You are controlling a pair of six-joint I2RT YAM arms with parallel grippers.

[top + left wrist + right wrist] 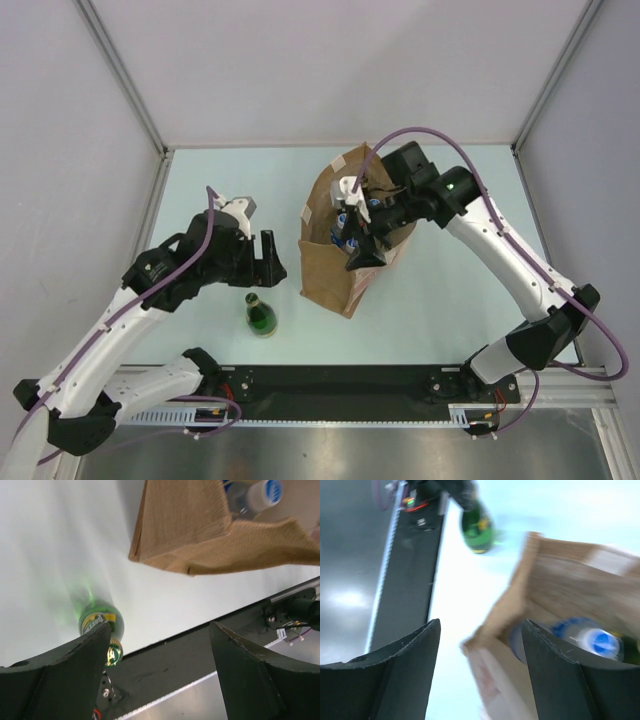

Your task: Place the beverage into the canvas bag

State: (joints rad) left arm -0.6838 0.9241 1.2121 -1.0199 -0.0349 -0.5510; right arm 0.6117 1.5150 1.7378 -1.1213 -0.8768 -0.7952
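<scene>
Upright on the desk [450, 300], left of the canvas bag [325, 272], the green bottle [262, 316] stands near the wide-open, empty left gripper [272, 258], the nearer one; the right gripper [358, 242] gapes empty over the bag.

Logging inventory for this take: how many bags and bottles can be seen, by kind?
Canvas bag: 1
Green bottle, on the table: 1
Clear blue-labelled bottle, in the bag: at least 2 seen
Total: at least 4
</scene>
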